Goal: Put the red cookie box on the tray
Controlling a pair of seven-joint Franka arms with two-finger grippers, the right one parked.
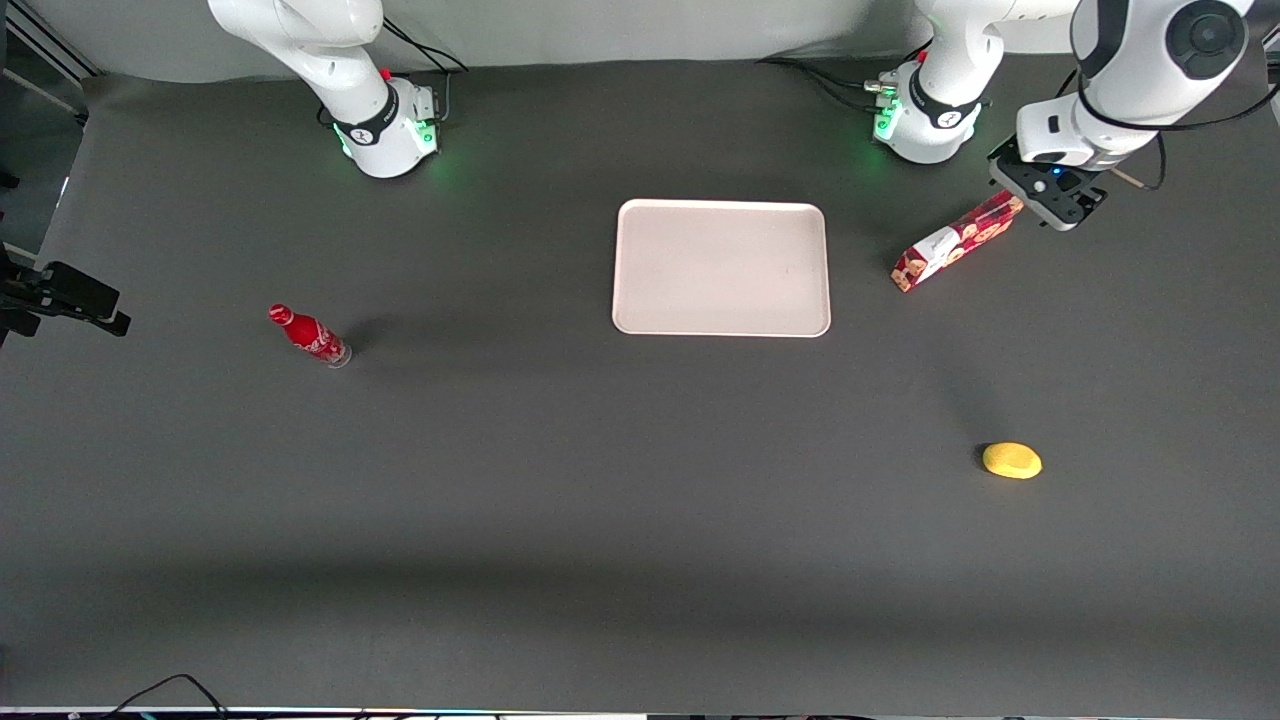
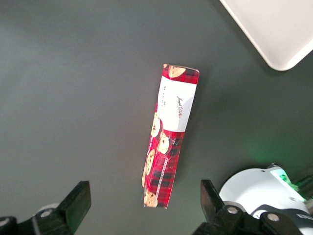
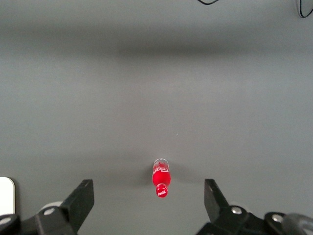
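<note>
The red cookie box (image 1: 956,241) lies flat on the dark table beside the tray (image 1: 721,267), toward the working arm's end. It is a long slim carton, red plaid with a white section and cookie pictures. The tray is pale pinkish-white and bare. My left gripper (image 1: 1050,200) hovers above the box's red end, the end farther from the tray. In the left wrist view the gripper (image 2: 145,208) is open, its fingers (image 2: 76,203) spread wide on either side of the box (image 2: 168,139), which lies lengthwise below them. A corner of the tray (image 2: 279,34) shows there too.
A small red bottle (image 1: 308,335) stands toward the parked arm's end of the table; it also shows in the right wrist view (image 3: 162,178). A yellow lemon-like object (image 1: 1012,460) lies nearer the front camera than the box. The working arm's base (image 1: 925,115) stands close to the box.
</note>
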